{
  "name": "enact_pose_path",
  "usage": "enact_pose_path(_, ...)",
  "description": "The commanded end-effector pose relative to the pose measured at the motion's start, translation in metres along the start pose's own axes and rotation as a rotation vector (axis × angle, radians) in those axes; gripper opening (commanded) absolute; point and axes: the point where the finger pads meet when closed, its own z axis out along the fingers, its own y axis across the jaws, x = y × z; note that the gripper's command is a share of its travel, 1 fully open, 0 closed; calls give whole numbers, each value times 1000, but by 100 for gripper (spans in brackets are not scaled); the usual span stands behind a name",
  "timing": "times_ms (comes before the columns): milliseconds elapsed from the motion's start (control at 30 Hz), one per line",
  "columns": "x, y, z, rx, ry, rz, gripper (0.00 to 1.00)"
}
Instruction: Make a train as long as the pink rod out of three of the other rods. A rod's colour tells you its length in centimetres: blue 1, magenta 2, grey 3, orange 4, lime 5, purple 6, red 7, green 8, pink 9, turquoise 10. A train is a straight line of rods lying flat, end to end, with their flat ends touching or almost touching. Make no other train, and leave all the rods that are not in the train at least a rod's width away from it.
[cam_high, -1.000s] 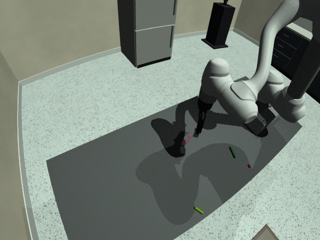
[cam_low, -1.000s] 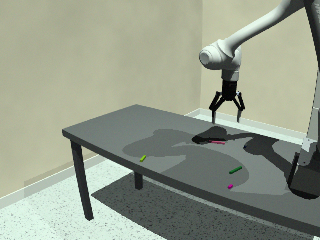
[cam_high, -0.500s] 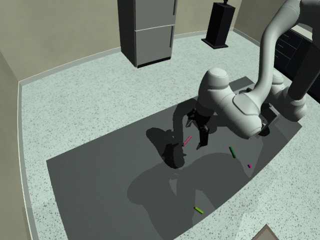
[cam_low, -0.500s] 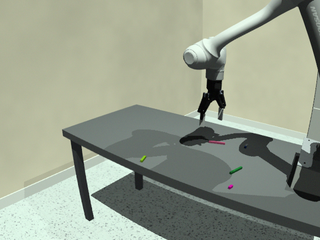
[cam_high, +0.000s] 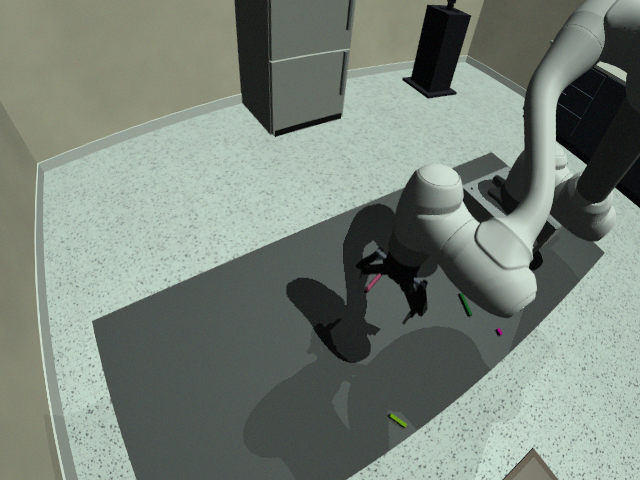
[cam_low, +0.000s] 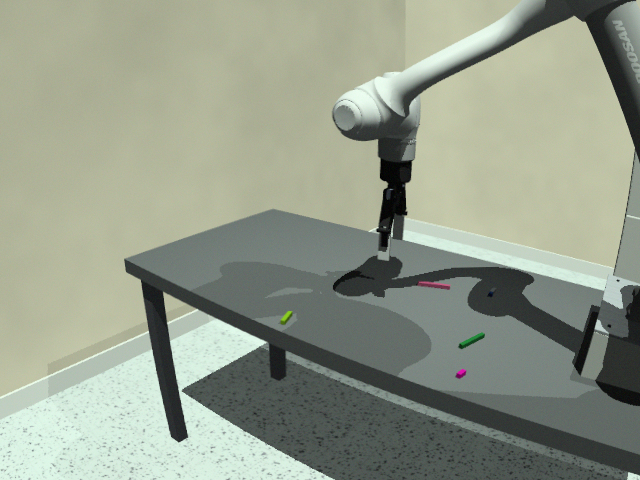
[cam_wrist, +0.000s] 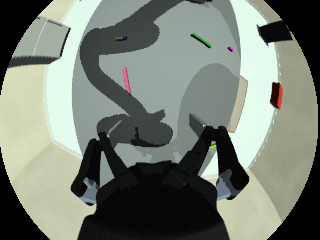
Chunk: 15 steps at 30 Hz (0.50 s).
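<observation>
Pink rod lies flat on the grey table in the top view, just beside the spread, empty gripper; green rod, magenta rod and lime rod lie well apart. From the exterior view, the gripper hangs above the table, pink rod to its right; a blue rod sits beyond. At the wrist, both fingers stand wide; pink rod lies ahead.

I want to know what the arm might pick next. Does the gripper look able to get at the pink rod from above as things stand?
Probably yes. The gripper hangs open and empty above the table, and the pink rod lies flat with nothing near it; the blue rod and green rod lie well apart from it.
</observation>
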Motion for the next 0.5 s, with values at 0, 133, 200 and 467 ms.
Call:
enact_pose_path(0,-21,19,3,-15,8,-167,100)
enact_pose_path(133,-35,31,4,-16,7,-274,100)
enact_pose_path(200,-47,41,5,-16,6,-364,100)
enact_pose_path(467,-81,77,9,-18,4,-647,100)
